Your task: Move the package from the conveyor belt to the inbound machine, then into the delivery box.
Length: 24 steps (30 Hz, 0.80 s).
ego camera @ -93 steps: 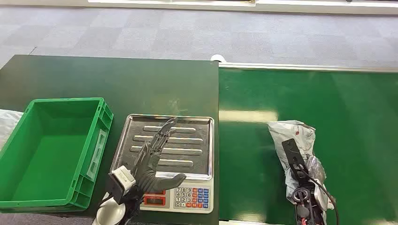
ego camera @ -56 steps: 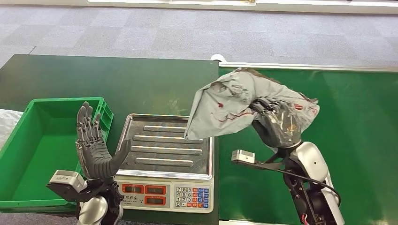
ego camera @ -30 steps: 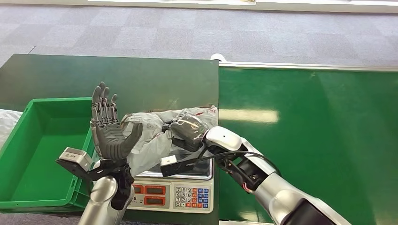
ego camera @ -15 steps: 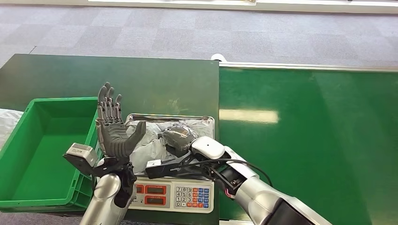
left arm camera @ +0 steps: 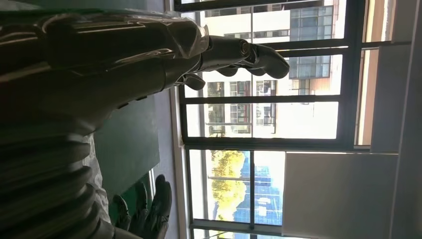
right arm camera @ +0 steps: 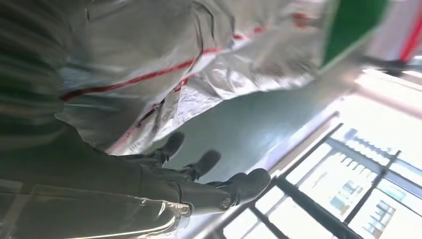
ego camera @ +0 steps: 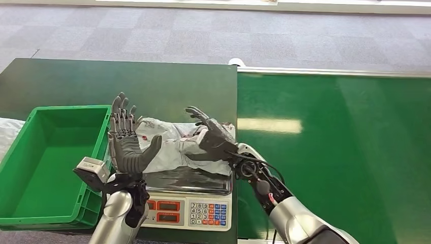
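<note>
Right hand [ego camera: 213,140] released, fingers spread | package [ego camera: 167,147] on scale [ego camera: 185,203]

I see a grey package [ego camera: 170,147] with red markings on the silver scale [ego camera: 188,203], whose displays are red and keys blue and white. The box [ego camera: 51,162] is bright green, the tabletop [ego camera: 152,86] dark green, the belt [ego camera: 335,152] green. Both robot hands are dark grey.
</note>
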Tool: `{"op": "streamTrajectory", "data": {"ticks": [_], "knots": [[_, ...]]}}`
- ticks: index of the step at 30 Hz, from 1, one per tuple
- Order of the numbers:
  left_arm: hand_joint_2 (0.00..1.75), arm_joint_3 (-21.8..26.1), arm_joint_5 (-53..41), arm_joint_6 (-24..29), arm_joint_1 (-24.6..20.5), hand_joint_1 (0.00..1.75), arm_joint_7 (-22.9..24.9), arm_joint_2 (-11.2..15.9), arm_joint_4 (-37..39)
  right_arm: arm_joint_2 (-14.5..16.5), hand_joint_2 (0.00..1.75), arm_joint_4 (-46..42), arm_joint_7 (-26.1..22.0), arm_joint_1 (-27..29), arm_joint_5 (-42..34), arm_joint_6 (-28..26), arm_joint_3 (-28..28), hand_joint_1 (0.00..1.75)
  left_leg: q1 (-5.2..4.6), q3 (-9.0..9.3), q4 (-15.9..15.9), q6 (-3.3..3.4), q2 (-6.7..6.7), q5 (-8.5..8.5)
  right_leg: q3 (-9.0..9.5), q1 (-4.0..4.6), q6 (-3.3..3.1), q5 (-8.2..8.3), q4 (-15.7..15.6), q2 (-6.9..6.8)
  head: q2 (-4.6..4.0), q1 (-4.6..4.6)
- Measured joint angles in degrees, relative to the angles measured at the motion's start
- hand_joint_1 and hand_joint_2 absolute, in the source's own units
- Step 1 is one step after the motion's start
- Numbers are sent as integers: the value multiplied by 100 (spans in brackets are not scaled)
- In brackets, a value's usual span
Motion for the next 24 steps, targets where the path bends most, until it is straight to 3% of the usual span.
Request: {"op": "streamTrajectory", "data": {"ticks": [8, 13, 19, 24], "knots": [[175, 5, 4, -119, 37, 0, 0, -16, 50, -204, 175, -803, -317, 856, -1959, 2426, -1392, 0, 0, -3, -1, 0, 3, 0, -2, 0, 0, 0, 0, 0, 0, 1], [175, 16, -10, -149, 104, 0, -1, -16, 50, -211, 175, -1200, -363, 1205, -2599, 3435, -1821, 0, 0, -3, -1, 0, 3, 0, -1, 0, 0, 0, 0, 0, 0, 0], [175, 59, -277, -180, 185, 0, 97, 8, 49, -183, 175, -1690, -267, 1482, -3088, 3775, -2237, 0, 0, -3, -1, 0, 1, 0, -1, 0, 0, 0, 0, 0, 0, 0], [175, -5, -1130, -662, 231, 0, 654, 69, 94, -186, 175, -2041, -368, 1767, -2992, 3636, -2580, 0, 0, -3, -1, 0, 1, 0, -3, 0, 0, 0, -1, 0, 0, 0]]}}
